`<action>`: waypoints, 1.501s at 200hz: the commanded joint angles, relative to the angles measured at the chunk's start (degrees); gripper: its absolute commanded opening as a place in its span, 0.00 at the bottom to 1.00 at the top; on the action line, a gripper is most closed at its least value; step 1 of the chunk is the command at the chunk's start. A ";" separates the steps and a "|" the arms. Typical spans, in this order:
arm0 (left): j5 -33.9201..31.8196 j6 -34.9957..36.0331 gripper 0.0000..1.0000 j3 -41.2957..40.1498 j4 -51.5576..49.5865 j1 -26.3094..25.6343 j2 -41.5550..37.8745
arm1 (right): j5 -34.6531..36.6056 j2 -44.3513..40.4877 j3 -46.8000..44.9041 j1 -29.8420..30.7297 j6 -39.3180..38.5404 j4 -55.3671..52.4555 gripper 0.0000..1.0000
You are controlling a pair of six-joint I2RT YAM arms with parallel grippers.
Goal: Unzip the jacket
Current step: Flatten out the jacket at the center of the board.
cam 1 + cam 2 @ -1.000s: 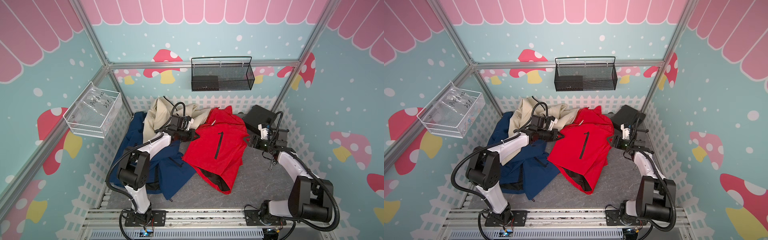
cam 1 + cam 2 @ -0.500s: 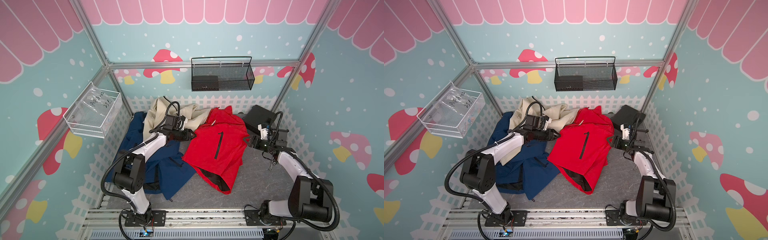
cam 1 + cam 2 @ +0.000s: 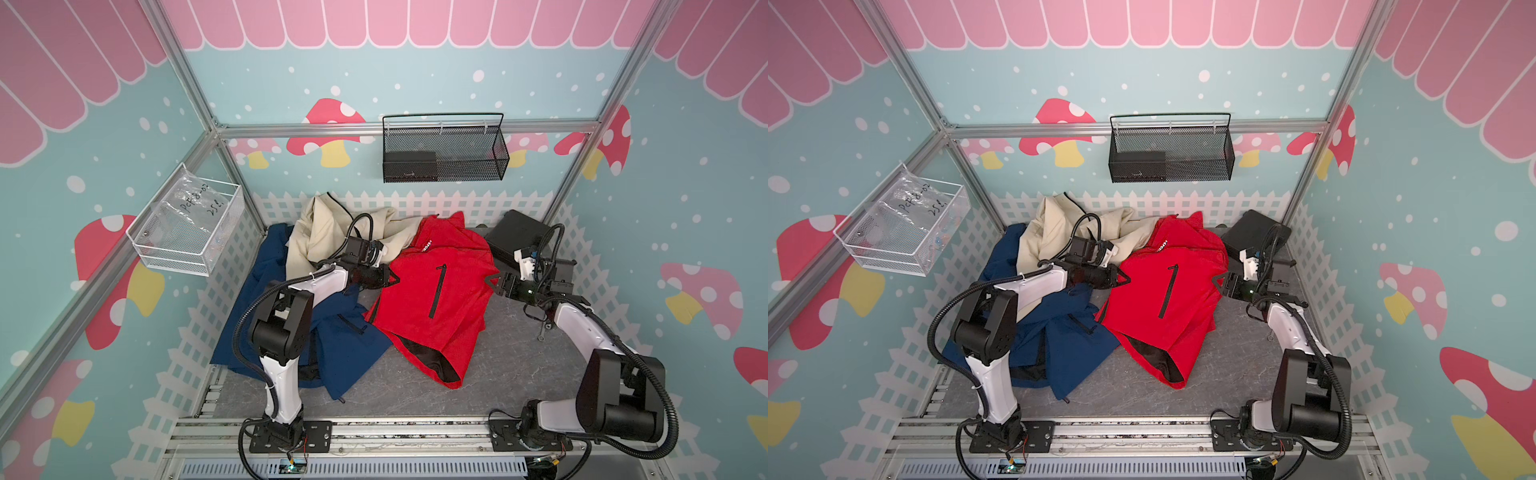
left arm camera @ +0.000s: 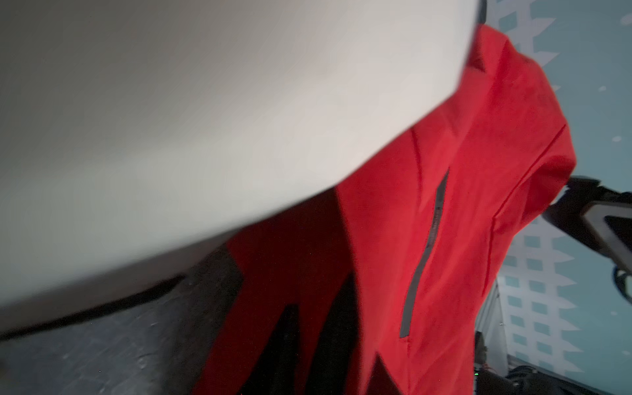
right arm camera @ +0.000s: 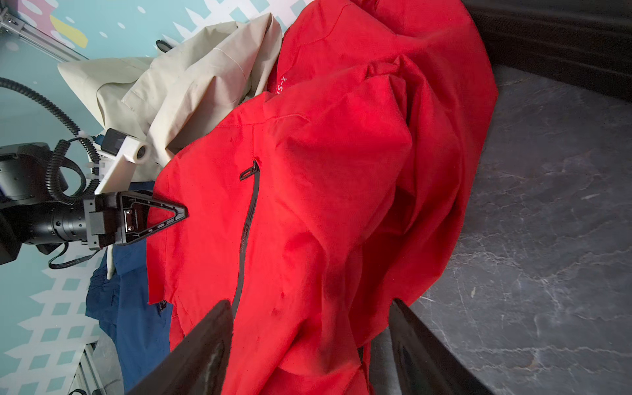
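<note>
The red jacket (image 3: pixel 436 299) (image 3: pixel 1167 307) lies crumpled mid-table, its black zipper (image 3: pixel 436 291) (image 5: pixel 248 232) closed and running down the front. My left gripper (image 3: pixel 392 279) (image 5: pixel 183 213) is at the jacket's left edge and is closing on the red cloth there. In the left wrist view red fabric shows between the dark fingers (image 4: pixel 287 349). At the jacket's right edge my right gripper (image 3: pixel 492 282) (image 5: pixel 311 342) stands open. Red cloth bulges between its wide-apart fingers without being pinched.
A beige jacket (image 3: pixel 332 228) and a blue jacket (image 3: pixel 345 340) are heaped left of the red one, under my left arm. A black box (image 3: pixel 519 237) sits at the back right. A black mesh basket (image 3: pixel 442 153) and a white wire basket (image 3: pixel 187 228) hang on the walls.
My left gripper opened and drew back a little to the left, then came forward onto the red jacket's edge and began to shut. The right arm has not moved.
</note>
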 commanded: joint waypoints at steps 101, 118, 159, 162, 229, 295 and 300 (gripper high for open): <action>2.79 -10.21 0.00 -0.74 0.87 10.31 -18.08 | -3.70 0.46 -3.97 0.27 2.29 4.62 0.82; 3.19 -10.32 0.00 -1.97 1.39 10.60 -18.16 | -9.70 1.09 -4.91 1.21 2.25 7.68 0.78; 3.08 -10.51 0.00 -3.38 2.11 11.05 -18.11 | -14.69 -1.33 -6.72 6.79 2.23 10.93 0.69; 3.13 -10.50 0.00 -3.45 2.09 11.05 -18.11 | -14.54 -1.55 -6.86 7.24 2.40 10.93 0.69; 3.79 -9.70 0.01 -1.99 -1.66 11.13 -18.12 | -10.41 -4.93 -11.58 17.15 13.96 19.45 0.60; 6.10 -3.84 0.01 2.51 -8.57 11.22 -17.46 | -9.26 -11.96 -23.14 27.66 34.89 33.38 0.61; 6.38 -3.94 0.01 1.92 -7.68 11.28 -17.61 | -8.82 -12.05 -23.86 28.62 37.09 34.71 0.61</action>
